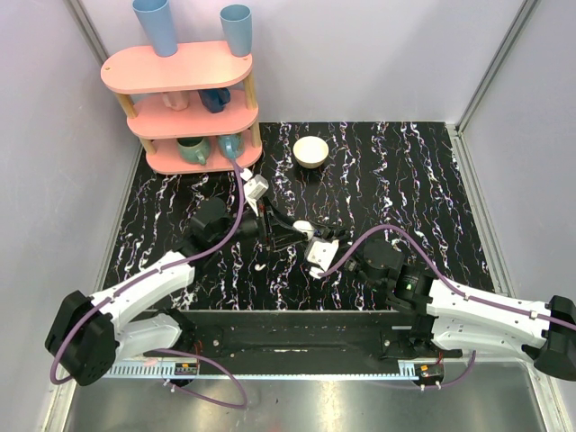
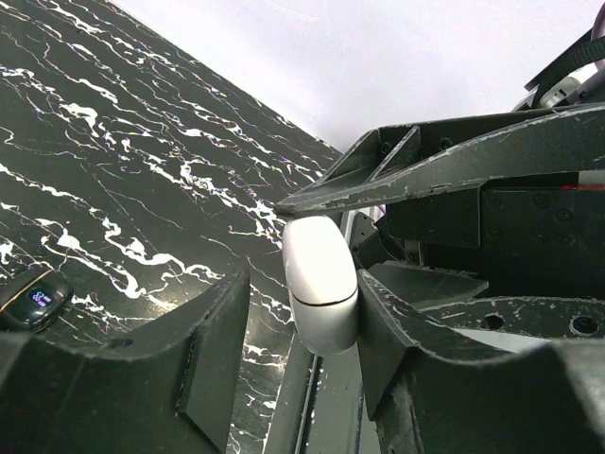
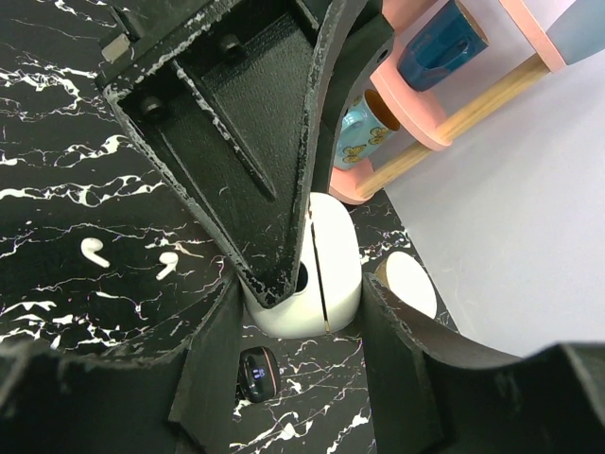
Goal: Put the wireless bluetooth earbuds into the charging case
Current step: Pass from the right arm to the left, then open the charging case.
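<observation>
The charging case is held off the table, edge-on between the two grippers. Its lid seam is seen as a thin line, drawn shut. No brand or lettering can be read on it. A dark spot is seen on one face, partly hidden behind a finger of the left gripper.

The case is clamped from both sides by the right gripper, whose fingers are pressed against its flanks. The left gripper's fingers are set around the same case from the opposite side. One of them is touching it, while a gap is left at the other, so this hand is only partly drawn in.

The wireless bluetooth earbuds are lying on the table outside the case, side by side but apart, off to the left of the right gripper in its own camera.

Just below the right gripper's fingertips a small black block is lying on the table. Its blue display is lit, but the figures are too small to be read.

Beyond the fingertips, to the right, a white bowl is standing, its inside shown as a pale tan surface.

Farther off a pink shelf is placed. Two light blue tumblers are carried on top, a dark blue mug on the middle tier, and a green mug and a teal cup with a flower pattern on the lowest.
</observation>
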`<control>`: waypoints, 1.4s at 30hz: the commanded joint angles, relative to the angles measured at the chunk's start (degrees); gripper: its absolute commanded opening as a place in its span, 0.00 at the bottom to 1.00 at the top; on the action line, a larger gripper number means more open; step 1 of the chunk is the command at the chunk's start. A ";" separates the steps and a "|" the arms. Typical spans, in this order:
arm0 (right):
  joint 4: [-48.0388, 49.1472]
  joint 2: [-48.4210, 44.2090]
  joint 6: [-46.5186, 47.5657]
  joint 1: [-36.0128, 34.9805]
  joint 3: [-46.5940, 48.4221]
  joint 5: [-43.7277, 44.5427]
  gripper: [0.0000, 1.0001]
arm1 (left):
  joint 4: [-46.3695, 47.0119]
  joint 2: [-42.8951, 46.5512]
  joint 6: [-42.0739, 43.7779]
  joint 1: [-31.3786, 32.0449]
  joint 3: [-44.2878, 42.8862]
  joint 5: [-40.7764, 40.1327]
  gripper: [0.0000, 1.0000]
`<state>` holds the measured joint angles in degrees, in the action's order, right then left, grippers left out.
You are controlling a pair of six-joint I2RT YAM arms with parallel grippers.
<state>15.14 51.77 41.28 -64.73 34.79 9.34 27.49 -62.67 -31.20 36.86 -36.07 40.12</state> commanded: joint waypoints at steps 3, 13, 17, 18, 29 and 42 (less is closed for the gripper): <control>3.06 -0.18 -0.06 -0.92 1.25 -1.43 0.25 | 3.28 -0.17 -0.09 0.40 -2.42 0.05 0.47; 3.15 -0.09 -0.32 -0.92 1.07 -1.44 0.30 | 2.05 -0.08 1.05 0.49 -2.77 -0.30 0.11; 4.81 -0.61 -0.41 -0.84 0.55 -0.82 0.54 | 1.08 0.27 2.63 0.49 -2.60 -0.30 0.00; 5.34 -0.88 -1.02 -0.84 0.55 -0.38 0.59 | 1.08 0.36 3.42 0.49 -2.34 -0.39 0.00; 6.84 -6.33 -13.39 -0.92 3.87 8.13 0.96 | 19.70 9.93 12.03 0.58 11.28 -11.80 0.00; -21.63 -0.45 -47.58 -0.75 21.99 15.63 1.00 | 61.88 2.65 24.25 1.28 23.24 -11.03 0.00</control>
<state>1.48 49.28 5.04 -65.25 54.48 25.91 66.17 -56.80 -13.21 37.47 -14.13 27.83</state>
